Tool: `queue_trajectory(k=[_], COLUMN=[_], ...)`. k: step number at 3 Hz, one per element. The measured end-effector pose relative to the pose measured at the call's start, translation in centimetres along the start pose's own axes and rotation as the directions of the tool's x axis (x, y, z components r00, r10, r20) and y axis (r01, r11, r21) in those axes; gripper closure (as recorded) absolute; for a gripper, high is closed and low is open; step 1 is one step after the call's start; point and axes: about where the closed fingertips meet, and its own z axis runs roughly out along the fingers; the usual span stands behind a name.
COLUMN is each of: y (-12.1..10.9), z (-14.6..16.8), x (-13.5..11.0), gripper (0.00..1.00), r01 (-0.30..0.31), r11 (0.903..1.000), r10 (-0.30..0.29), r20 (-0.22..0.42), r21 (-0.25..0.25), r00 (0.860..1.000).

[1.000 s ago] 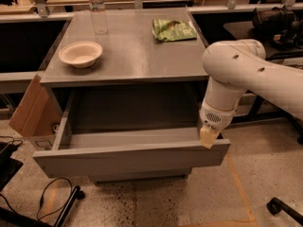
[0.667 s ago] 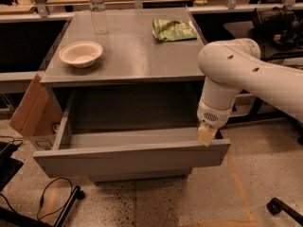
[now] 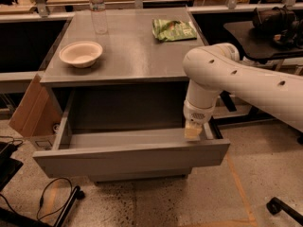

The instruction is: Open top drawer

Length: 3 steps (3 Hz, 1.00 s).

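I have the drawer standing far out of the cabinet, tray open to the camera, so I judge the task all but done. The gripper hangs at the drawer's right end, just behind the top edge of the front panel; it seems to touch the panel, though from this angle I would not swear to it, and whether it is apart or closed I cannot tell. My worry is pulling any further: the tray looks near the end of its travel, and more force could drag it off its runners or shift the whole cabinet, which would upset the bowl and the bottle on top. The pull point is also far off-centre, so a hard tug could skew the drawer and jam it. Lifting away carelessly could catch the panel's edge and jerk the drawer sideways
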Motion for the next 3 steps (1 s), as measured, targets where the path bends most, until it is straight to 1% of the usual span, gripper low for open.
queue_trajectory(k=[1,2,3], y=[-1.8,-1.8,-0.8], z=[4.8,4.8,5.2], x=[-1.1,-1.1,-0.7], gripper=[1.0,1.0,1.0], r01=[0.106,0.106,0.079], r11=[0.9936,0.9936,0.9967], r10=[-0.108,-0.108,-0.08], r20=[0.048,0.048,0.055], r21=[0.041,0.041,0.019], r00=[0.993,0.993,0.995])
